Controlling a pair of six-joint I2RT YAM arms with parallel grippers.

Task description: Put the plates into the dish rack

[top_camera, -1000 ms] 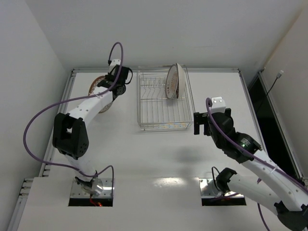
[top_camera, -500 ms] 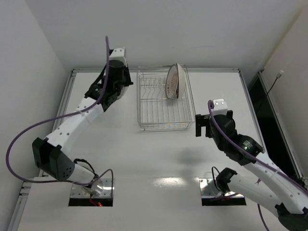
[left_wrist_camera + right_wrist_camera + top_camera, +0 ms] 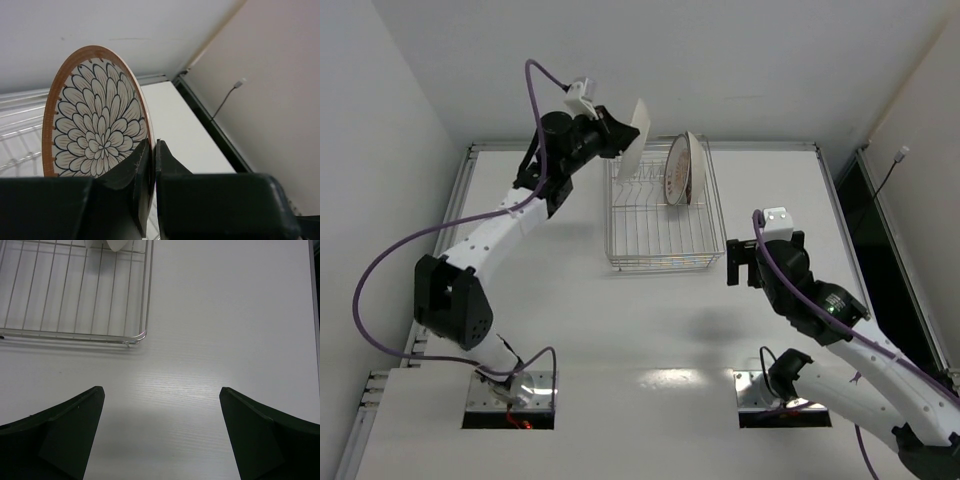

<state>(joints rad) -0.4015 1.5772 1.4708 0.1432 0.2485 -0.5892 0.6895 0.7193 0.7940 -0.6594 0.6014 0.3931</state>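
My left gripper is shut on the rim of a brown-rimmed plate with a petal pattern. It holds the plate on edge in the air over the back left of the dish rack. The left wrist view shows the plate's patterned face with my gripper pinching its rim. At least one more plate stands upright in the rack's back right; its lower edge shows in the right wrist view. My right gripper is open and empty, just right of the rack's front right corner.
The white table has a raised metal rim along its back and left edges. White walls stand close behind and to the left. A dark strip runs along the table's right side. Rack wires show below the held plate.
My left arm has lifted the plate off the back left of the table and swung it up and right, over the rack. The right arm has barely moved.
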